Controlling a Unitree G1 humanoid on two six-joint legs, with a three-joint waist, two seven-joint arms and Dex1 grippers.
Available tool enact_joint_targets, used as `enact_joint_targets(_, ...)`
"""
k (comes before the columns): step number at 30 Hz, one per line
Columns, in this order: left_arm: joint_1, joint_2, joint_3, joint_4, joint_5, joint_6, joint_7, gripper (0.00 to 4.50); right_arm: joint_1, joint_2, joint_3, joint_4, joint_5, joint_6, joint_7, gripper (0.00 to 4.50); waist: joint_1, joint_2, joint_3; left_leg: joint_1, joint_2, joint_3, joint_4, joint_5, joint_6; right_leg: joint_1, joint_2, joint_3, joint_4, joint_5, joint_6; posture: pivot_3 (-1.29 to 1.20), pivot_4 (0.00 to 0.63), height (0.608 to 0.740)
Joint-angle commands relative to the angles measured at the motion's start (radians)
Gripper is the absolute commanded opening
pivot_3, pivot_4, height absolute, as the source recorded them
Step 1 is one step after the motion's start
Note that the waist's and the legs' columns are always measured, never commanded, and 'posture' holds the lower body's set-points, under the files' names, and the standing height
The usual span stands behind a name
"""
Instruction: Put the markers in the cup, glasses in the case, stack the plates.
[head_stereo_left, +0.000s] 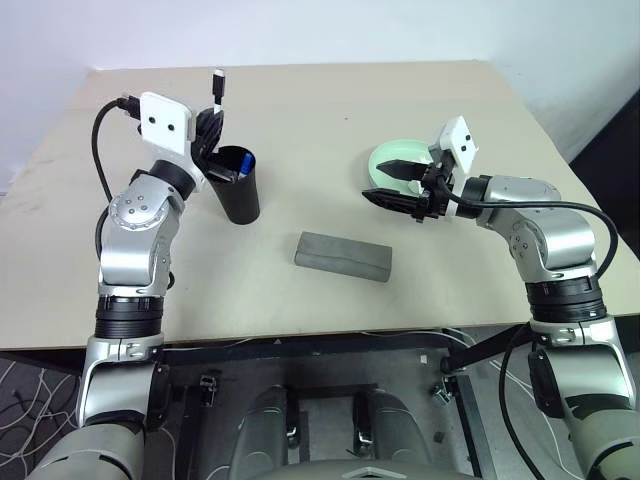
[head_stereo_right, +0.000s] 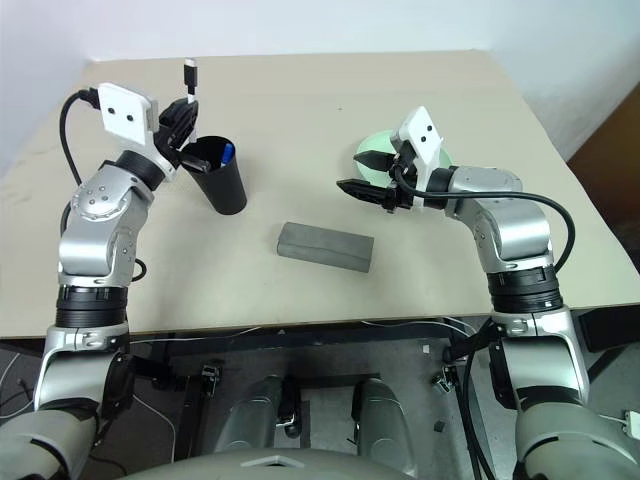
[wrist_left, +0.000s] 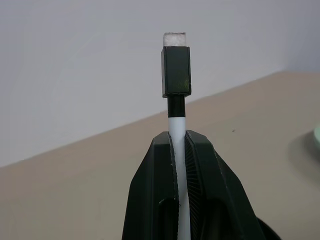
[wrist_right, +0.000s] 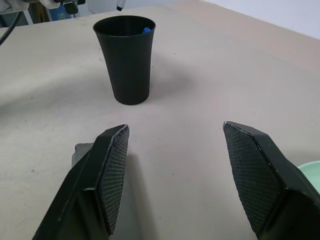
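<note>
Grey rectangular hard glasses case (head_stereo_left: 343, 256): lies flat on the beige surface (head_stereo_left: 400, 100), nearest the front edge, between the two arms, lid down.

Right tool (head_stereo_left: 397, 184): two black fingers spread apart, nothing between them; hovers well above the surface, pointing toward the robot's left, beyond and to the right of the case. In the right wrist view the ribbed pads (wrist_right: 112, 175) frame bare surface, with a corner of the case below the one finger.

Mint green round shallow plastic plate (head_stereo_left: 392, 156): on the surface just behind the right tool, partly hidden by it (a second plate underneath cannot be told).

Black tapered plastic cup (head_stereo_left: 238, 188): upright, left of centre, well apart from the right tool; a blue-capped marker (head_stereo_left: 244, 160) stands inside, its cap at the rim.

Left tool (wrist_left: 179, 150): clamped on the slim white-barrelled marker with black cap (head_stereo_left: 217, 88), held near upright, cap uppermost, just above and behind the cup's rim on the robot's left.
</note>
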Motion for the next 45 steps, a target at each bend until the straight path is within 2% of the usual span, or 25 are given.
enact_joint_targets(1, -0.030, 0.013, 0.021, -0.029, 0.004, 0.002, 0.001, 0.02, -0.016, -0.014, -0.029, -0.024, 0.008, -0.014, 0.000, 3.19, 0.001, 0.000, 0.000, 0.000, 0.000, 0.000, 0.000, 0.000, 0.000, 0.000, 0.000, 0.000, 0.000, 0.000, 0.000, 0.00, 0.150, 0.701)
enact_joint_targets(32, 0.002, -0.033, -0.002, -0.047, 0.011, 0.045, -0.010, 0.02, -0.015, -0.035, -0.024, -0.024, 0.001, -0.018, 0.002, 3.19, 0.000, 0.000, 0.000, 0.000, 0.000, 0.000, 0.000, 0.000, 0.000, 0.000, 0.000, 0.000, 0.000, 0.000, 0.000, 0.00, 0.150, 0.701)
enact_joint_targets(37, 0.005, -0.032, 0.000, -0.052, 0.015, 0.045, -0.010, 1.53, -0.016, -0.032, -0.022, -0.023, 0.000, -0.020, 0.001, 3.19, 0.000, 0.000, 0.000, 0.000, 0.000, 0.000, 0.001, 0.000, 0.000, 0.000, 0.000, 0.000, 0.000, 0.000, 0.000, 0.00, 0.150, 0.701)
enact_joint_targets(45, 0.005, -0.031, 0.001, -0.054, 0.021, 0.037, -0.014, 1.53, -0.016, -0.029, -0.020, -0.021, -0.001, -0.023, 0.001, 3.19, 0.000, 0.000, 0.000, 0.000, 0.000, 0.000, 0.001, 0.000, 0.000, 0.000, 0.000, 0.000, 0.000, 0.000, 0.000, 0.00, 0.150, 0.701)
